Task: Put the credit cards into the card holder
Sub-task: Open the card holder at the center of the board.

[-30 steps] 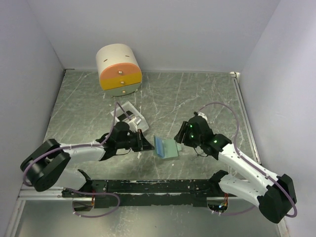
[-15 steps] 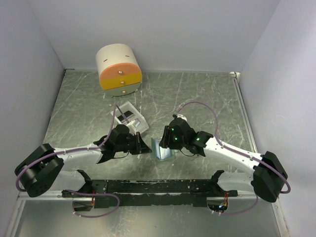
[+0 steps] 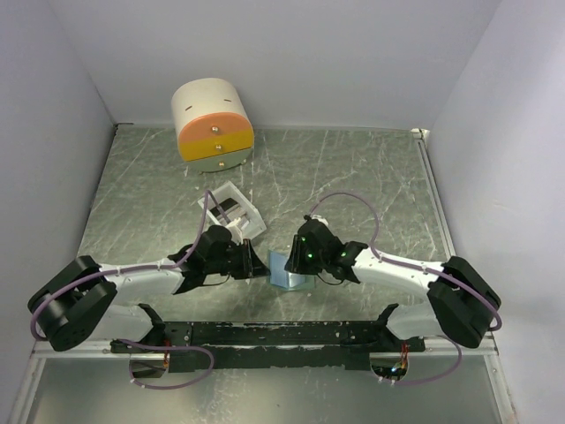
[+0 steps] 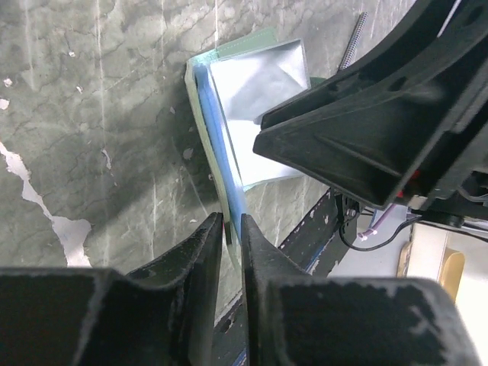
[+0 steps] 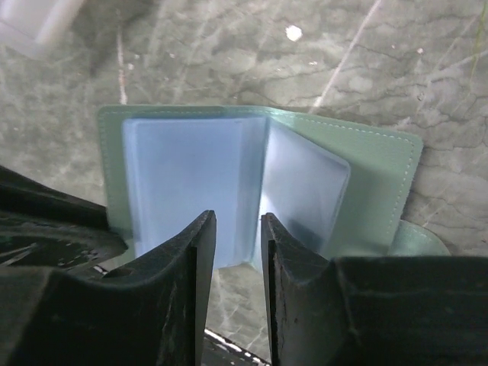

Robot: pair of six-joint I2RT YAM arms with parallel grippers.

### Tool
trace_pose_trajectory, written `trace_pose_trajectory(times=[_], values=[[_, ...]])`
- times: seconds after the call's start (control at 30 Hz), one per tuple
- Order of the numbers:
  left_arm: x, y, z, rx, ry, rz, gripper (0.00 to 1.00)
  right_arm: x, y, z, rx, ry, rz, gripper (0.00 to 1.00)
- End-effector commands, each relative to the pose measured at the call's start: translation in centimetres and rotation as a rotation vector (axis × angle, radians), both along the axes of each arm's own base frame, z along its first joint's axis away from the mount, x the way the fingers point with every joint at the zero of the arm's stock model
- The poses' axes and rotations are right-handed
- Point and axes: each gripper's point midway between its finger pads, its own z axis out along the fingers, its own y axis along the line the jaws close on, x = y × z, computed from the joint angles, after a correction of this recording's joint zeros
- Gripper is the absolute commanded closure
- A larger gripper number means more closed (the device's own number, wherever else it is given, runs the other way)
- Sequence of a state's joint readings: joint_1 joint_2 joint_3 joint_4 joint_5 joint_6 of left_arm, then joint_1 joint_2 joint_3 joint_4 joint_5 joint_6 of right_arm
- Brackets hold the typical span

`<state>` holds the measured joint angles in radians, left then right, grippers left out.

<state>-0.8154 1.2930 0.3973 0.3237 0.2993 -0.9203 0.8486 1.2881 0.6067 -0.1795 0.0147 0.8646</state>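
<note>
The card holder [image 3: 287, 272] lies open on the table between my two grippers, grey-green outside [image 5: 381, 191] with pale blue and clear leaves [image 4: 259, 84] standing up. My left gripper [image 3: 262, 263] is at its left edge. In the left wrist view the left gripper [image 4: 231, 221] has its jaws slightly parted, with the holder's edge between the tips. My right gripper [image 3: 296, 258] hangs over the holder. In the right wrist view the right gripper [image 5: 238, 217] is open, its tips on either side of the leaves' fold. A dark flat thing [image 3: 228, 208] lies in the white box; whether it is a credit card I cannot tell.
The white open-topped box [image 3: 238, 205] stands just behind the left gripper. A cream cylinder with orange and yellow drawers [image 3: 212, 124] sits at the back left. The black rail [image 3: 282, 334] runs along the near edge, close to the holder. White walls close in both sides.
The right arm swung left and came down over the holder, and its jaws narrowed. The left jaws, shut on the holder's edge before, have parted a little.
</note>
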Motion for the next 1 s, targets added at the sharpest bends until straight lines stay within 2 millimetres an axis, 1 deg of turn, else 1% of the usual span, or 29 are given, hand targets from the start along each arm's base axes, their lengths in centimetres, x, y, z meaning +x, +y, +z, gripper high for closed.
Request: trace_pose_trajectory(times=[0.0,0.1,0.17,0.23,0.33,0.4,0.5,0.53,0.67,0.73,0.9,0.97], values=[[0.0,-1.0,0.5,-0.038,-0.024,-0.033,0.70,-0.1,0.0,-1.3,0.001,0.005,-0.010,0.70],[-0.1,-1.3,0.3,-0.044,-0.014,-0.046,0.65,-0.3,0.1,-1.8,0.009,0.012,-0.001,0.71],[0.0,-1.4,0.2,-0.044,-0.014,-0.045,0.63,-0.4,0.2,-2.0,0.014,0.014,0.002,0.72],[0.1,-1.4,0.3,-0.042,-0.020,-0.042,0.63,-0.4,0.2,-2.1,0.012,0.013,0.003,0.73],[0.3,-1.4,0.3,-0.039,-0.026,-0.039,0.65,-0.4,0.1,-2.5,0.004,0.016,0.003,0.74],[0.4,-1.5,0.3,-0.036,-0.030,-0.036,0.68,-0.5,0.0,-2.7,0.006,0.020,0.003,0.74],[0.5,-1.5,0.3,-0.039,-0.030,-0.036,0.77,-0.7,0.0,-3.0,0.009,0.027,0.004,0.74],[0.5,-1.6,0.3,-0.041,-0.030,-0.038,0.79,-0.8,0.0,-3.1,0.013,0.029,0.005,0.74],[0.3,-1.8,0.6,-0.057,-0.031,-0.051,0.92,-1.0,0.1,-3.3,0.018,0.038,0.011,0.74],[0.2,-1.9,1.1,-0.069,-0.036,-0.057,0.93,-1.0,0.4,-2.7,0.038,0.028,0.023,0.72],[-0.1,-1.3,1.8,-0.075,-0.047,-0.044,0.93,-1.0,1.7,0.2,0.142,-0.035,0.071,0.55],[-0.1,-1.0,1.8,-0.071,-0.047,-0.032,0.93,-1.2,2.0,0.8,0.169,-0.048,0.091,0.49]])
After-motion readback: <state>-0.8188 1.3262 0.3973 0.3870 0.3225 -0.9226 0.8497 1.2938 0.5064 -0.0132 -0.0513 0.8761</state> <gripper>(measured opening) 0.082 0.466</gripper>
